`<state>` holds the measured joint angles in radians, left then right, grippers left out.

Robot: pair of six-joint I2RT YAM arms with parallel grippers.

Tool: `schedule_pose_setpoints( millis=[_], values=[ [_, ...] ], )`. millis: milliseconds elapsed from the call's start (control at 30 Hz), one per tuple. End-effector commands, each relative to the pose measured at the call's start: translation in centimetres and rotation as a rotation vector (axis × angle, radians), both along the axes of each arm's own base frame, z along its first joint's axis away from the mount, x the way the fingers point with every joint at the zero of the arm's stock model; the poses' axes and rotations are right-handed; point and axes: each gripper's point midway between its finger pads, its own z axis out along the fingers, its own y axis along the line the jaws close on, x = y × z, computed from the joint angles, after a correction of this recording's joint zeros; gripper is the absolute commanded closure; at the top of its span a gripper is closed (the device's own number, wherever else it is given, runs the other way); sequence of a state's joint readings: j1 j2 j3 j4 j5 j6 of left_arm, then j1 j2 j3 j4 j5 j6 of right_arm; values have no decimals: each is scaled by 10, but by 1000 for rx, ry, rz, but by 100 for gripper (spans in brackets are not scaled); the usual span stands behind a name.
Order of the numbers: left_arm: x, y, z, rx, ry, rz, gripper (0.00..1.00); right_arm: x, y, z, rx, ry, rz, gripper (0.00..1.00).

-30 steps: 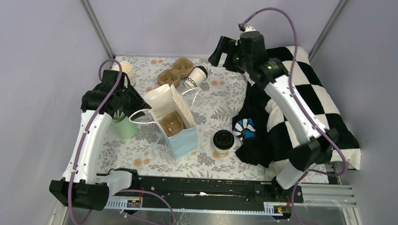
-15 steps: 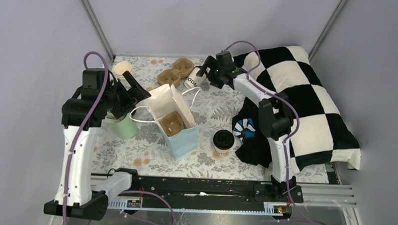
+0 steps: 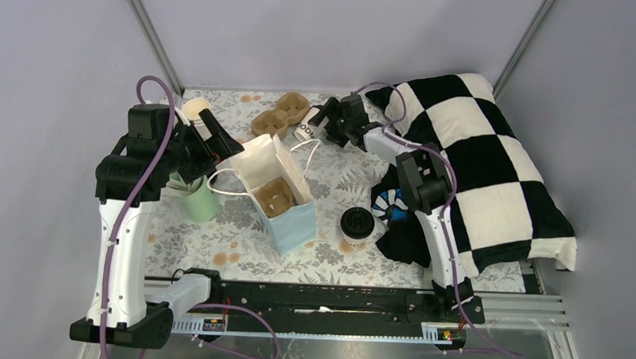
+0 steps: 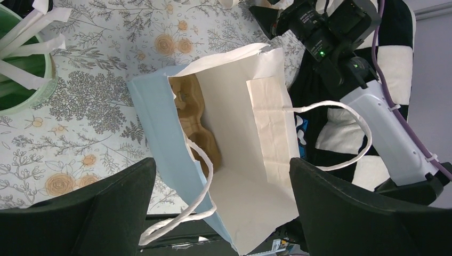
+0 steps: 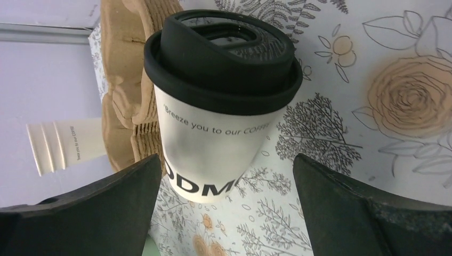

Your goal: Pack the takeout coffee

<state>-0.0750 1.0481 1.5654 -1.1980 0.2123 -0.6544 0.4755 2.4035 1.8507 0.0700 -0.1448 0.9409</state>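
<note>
Paper cup [image 5: 213, 152], glossy round black plastic lid [image 5: 221, 58]

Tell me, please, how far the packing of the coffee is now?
Done: the blue bag stands open with a cardboard cup carrier inside. In hand: the open right gripper straddles the far lidded cup, not yet closed on it; the open left gripper hovers above the bag. Left: that cup and the near lidded cup must go in.
</note>
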Motion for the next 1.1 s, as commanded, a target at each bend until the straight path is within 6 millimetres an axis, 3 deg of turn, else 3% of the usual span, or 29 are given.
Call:
schedule_pose_setpoints(
  millis=[0, 200, 400, 600, 700, 867, 1067],
  values=[
    [7, -3, 24, 5, -98, -34, 1, 25, 14, 29, 115, -108, -6, 0],
    [8, -2, 24, 12, -98, -36, 1, 33, 21, 15, 143, -100, -7, 0],
    [9, -1, 25, 18, -103, -36, 1, 38, 23, 13, 159, -114, -17, 1],
    [9, -2, 24, 16, -108, -38, 1, 39, 22, 14, 161, -128, -19, 20],
    [10, -3, 25, 12, -113, -42, 1, 38, 23, 13, 164, -124, -16, 25],
    [10, -4, 30, 7, -131, -48, 1, 35, 20, 31, 170, -154, -11, 26],
    [15, -9, 40, -16, -174, -66, 1, 21, 10, 74, 155, -233, 36, 26]
  ],
)
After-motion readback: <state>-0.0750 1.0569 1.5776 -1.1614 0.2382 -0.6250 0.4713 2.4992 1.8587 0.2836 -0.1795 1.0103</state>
